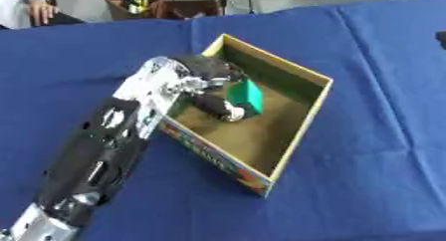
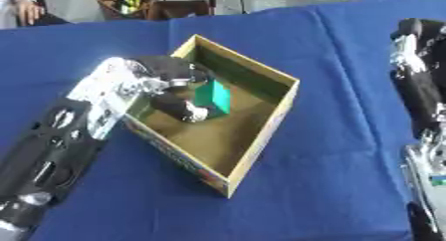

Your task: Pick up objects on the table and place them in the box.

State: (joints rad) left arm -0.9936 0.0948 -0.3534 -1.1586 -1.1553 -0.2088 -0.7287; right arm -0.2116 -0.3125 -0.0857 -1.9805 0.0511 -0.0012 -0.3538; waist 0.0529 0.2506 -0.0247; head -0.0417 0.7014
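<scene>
Cardboard box [image 1: 300,120], open-topped with a printed outer wall and a plain brown floor, sits turned cornerwise near the middle of the blue tablecloth [image 1: 383,135]. From about seven o'clock the robot's left arm [image 1: 104,150] slants up across the cloth and over the box's far-left wall. Its left hand [image 1: 213,85] is inside the box at the ten o'clock corner, fingers and thumb curled round a green block [image 1: 247,95], which stands tilted within the box, above or on the floor; which of the two I cannot tell from here. The thumb's pale tip [image 1: 231,113] shows just below the block, toward six o'clock of it.

At three o'clock, well apart from the box, the right arm [image 2: 422,80] runs along the edge of the right eye view, black above and silver lower down; I cannot tell how its fingers stand.

Beyond the table at eleven o'clock, brown bins [image 1: 161,6] stand on the floor.
</scene>
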